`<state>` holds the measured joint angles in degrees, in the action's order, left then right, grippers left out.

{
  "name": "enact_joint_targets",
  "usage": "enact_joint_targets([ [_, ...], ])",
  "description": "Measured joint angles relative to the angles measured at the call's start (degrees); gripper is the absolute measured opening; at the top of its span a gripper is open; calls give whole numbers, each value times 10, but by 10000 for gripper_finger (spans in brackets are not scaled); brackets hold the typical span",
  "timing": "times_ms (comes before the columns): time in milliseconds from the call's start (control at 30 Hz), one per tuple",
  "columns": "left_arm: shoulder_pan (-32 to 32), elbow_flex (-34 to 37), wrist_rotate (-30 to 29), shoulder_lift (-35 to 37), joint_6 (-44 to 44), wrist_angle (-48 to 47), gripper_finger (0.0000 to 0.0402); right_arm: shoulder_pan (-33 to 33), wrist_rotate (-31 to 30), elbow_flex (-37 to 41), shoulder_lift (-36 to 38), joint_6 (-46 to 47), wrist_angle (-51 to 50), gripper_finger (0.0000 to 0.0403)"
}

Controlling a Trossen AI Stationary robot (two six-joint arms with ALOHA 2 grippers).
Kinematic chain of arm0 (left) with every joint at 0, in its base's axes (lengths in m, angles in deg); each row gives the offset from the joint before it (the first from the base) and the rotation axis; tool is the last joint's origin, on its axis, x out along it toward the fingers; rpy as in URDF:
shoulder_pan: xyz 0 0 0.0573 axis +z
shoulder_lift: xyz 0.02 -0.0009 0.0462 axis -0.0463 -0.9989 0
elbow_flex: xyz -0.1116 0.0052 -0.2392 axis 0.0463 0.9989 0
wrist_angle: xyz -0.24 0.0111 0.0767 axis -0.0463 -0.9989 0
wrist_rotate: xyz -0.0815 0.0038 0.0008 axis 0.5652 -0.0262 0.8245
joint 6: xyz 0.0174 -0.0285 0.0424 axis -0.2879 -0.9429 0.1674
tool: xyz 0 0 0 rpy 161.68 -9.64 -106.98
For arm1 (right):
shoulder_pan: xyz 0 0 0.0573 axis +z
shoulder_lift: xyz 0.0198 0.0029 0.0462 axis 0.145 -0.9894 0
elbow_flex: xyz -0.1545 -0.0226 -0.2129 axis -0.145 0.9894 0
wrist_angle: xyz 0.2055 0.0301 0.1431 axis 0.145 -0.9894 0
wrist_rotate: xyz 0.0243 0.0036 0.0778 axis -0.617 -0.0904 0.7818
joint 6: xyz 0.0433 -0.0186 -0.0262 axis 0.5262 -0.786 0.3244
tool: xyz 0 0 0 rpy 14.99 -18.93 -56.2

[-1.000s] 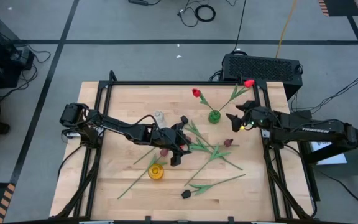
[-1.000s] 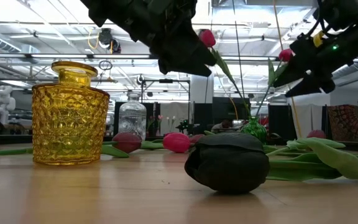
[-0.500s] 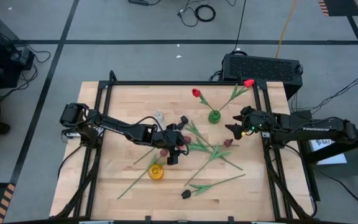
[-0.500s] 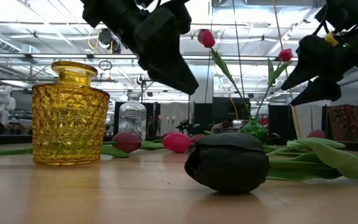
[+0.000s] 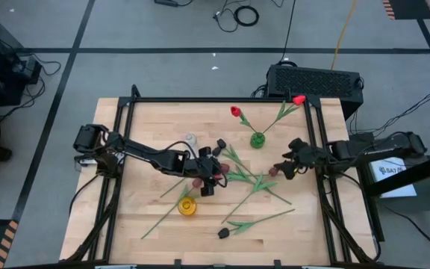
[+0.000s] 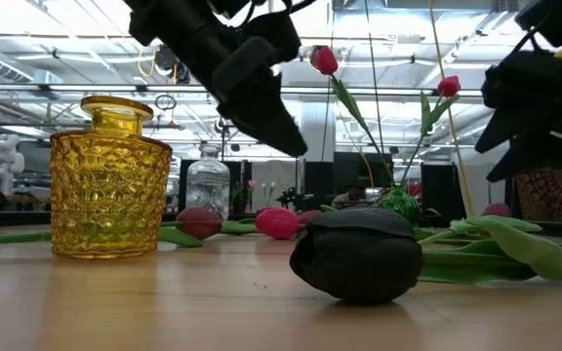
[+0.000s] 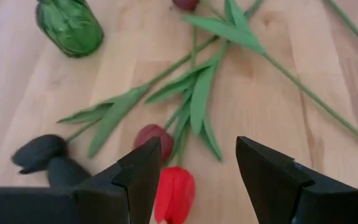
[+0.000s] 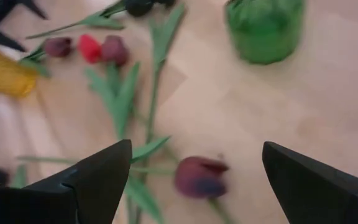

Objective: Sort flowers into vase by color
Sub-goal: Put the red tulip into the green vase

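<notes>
Two red tulips [image 5: 235, 111] stand in the green vase [image 5: 257, 140]. Other flowers lie flat on the table: a red head [image 7: 174, 193] and a maroon head [image 7: 154, 135] lie beside the yellow vase [image 5: 187, 207], and a black head [image 5: 223, 233] lies near the front edge. My left gripper [image 7: 194, 180] hovers open above the red and maroon heads, slanting down. My right gripper [image 8: 197, 180] hovers open over another maroon head [image 8: 197, 176] at the table's right, near the green vase [image 8: 265, 22].
A small clear vase [image 5: 191, 140] stands at the middle left, beyond the yellow one. Long green stems and leaves [image 5: 252, 179] criss-cross the table's middle. A black box [image 5: 316, 78] sits behind the far edge. A dark frame [image 5: 125, 119] rims the table.
My right gripper has swung toward the table's near edge, away from the green vase, and has rolled and tipped downward over the maroon head. My left gripper has tipped further down over the red and maroon heads. No flower has moved.
</notes>
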<state>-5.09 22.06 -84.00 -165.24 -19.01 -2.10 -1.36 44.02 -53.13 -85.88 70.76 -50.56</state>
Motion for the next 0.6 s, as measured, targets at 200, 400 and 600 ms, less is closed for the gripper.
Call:
enact_joint_targets([
  [200, -9, 0, 7, -37, 0, -10, 215, 71, -5, 0, -7, 39, 19, 352],
  [400, -18, 0, -14, -56, 0, 1, 215, 123, -10, 0, -29, 39, 63, 352],
  [600, -18, 0, -33, -55, 4, 6, 215, 146, -2, 0, -39, 26, 105, 352],
])
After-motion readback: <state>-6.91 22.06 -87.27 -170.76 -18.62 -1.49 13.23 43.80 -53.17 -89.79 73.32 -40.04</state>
